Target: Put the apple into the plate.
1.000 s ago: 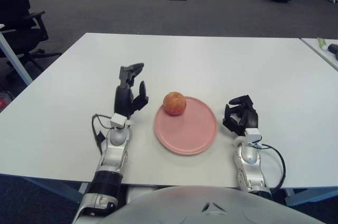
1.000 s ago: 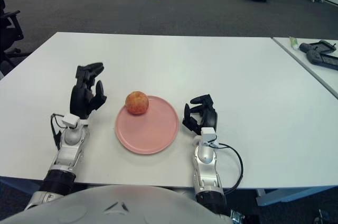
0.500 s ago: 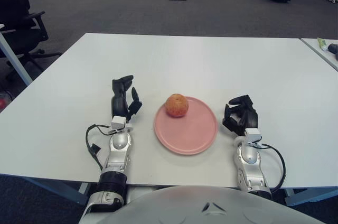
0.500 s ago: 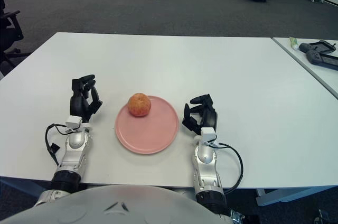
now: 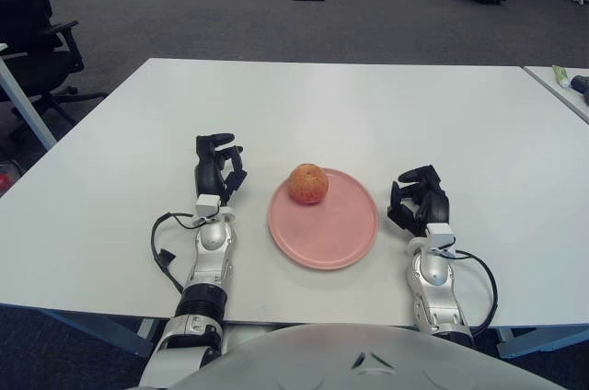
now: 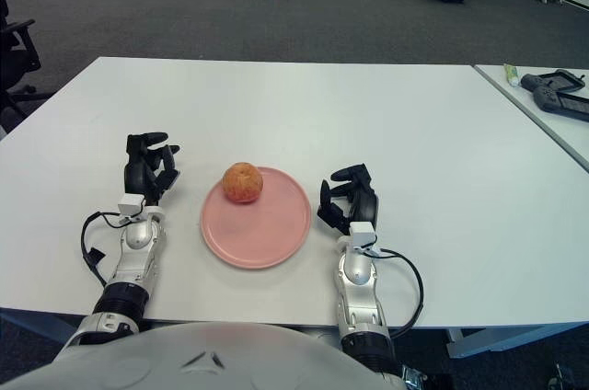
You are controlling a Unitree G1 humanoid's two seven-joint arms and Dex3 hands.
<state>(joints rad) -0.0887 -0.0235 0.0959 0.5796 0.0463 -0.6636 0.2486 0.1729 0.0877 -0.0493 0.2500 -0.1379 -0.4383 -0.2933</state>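
Note:
A red-orange apple [image 5: 307, 184] sits on the far left part of the pink plate [image 5: 336, 229], near its rim. My left hand [image 5: 215, 172] rests on the table just left of the plate, apart from the apple, fingers curled and holding nothing. My right hand [image 5: 419, 201] is parked on the table just right of the plate, fingers curled and empty.
The white table [image 5: 368, 114] stretches far behind the plate. A second table with a dark controller [image 6: 557, 94] stands at the far right. An office chair [image 5: 37, 40] is off the table's left side.
My left hand has drawn back from the apple, dropped toward the table's near side and curled its fingers. The apple has settled slightly further onto the plate. The right hand has not moved.

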